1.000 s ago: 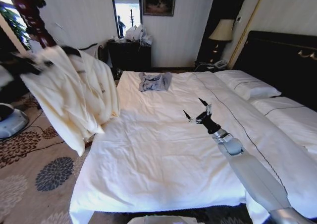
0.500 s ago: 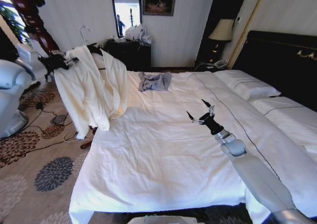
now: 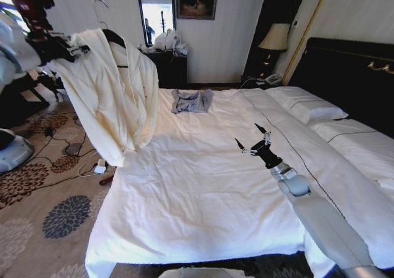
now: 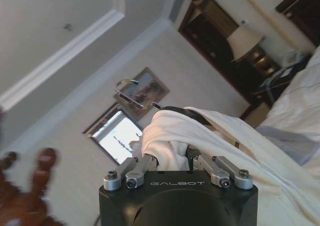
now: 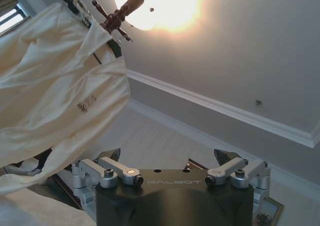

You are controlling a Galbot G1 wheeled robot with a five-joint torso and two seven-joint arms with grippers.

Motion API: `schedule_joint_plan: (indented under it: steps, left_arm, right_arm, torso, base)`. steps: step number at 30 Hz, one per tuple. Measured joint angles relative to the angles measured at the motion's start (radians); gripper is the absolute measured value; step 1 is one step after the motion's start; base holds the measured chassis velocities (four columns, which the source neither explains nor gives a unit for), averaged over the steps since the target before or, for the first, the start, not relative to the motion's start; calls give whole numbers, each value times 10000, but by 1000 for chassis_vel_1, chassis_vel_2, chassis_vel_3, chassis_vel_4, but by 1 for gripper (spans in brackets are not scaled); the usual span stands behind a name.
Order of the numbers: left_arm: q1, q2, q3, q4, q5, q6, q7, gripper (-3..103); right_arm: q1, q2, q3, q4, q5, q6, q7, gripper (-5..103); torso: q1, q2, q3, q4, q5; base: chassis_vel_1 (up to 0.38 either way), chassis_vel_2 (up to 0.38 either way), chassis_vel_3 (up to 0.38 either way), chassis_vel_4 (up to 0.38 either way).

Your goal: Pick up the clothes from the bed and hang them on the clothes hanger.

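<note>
Room: bedroom with patterned carpet beside the bed [image 3: 203, 192].
Left gripper [image 3: 74, 47]: raised left of the bed, clamped on the jacket [image 3: 111, 93] to keep it draped over the hanger [image 3: 106, 21].
Right gripper [image 3: 253, 141]: idle above the sheets, fingers spread.

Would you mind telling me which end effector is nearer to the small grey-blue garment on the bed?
The right end effector, open above the sheet, partway down the bed from the grey-blue garment. The left end effector holds the clothes off the bedside.
</note>
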Motion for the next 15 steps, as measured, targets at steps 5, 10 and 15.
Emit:
schedule_joint_plan:
  steps: [5,10,15]
  left_arm:
    - [-360,156,-34,123,467,84,173,26]
    - [221,398,-851,74,833,179,356,26]
    - [873,525,-1622,458,1543,18,530,26]
  right_arm:
    - [93,103,-5,-191,-13,72,-32,100]
    - [157,170,-79,-307,-35,91,-37,100]
    - [300,174,-202,-475,-51,112,-43,100]
  torso:
    - [0,0,0,-4,-2]
    - [2,0,2,-6,3]
    - [-1,1,0,5,-11]
  base:
    - [0,0,0,0]
    - [0,0,0,0]
    - [0,0,0,0]
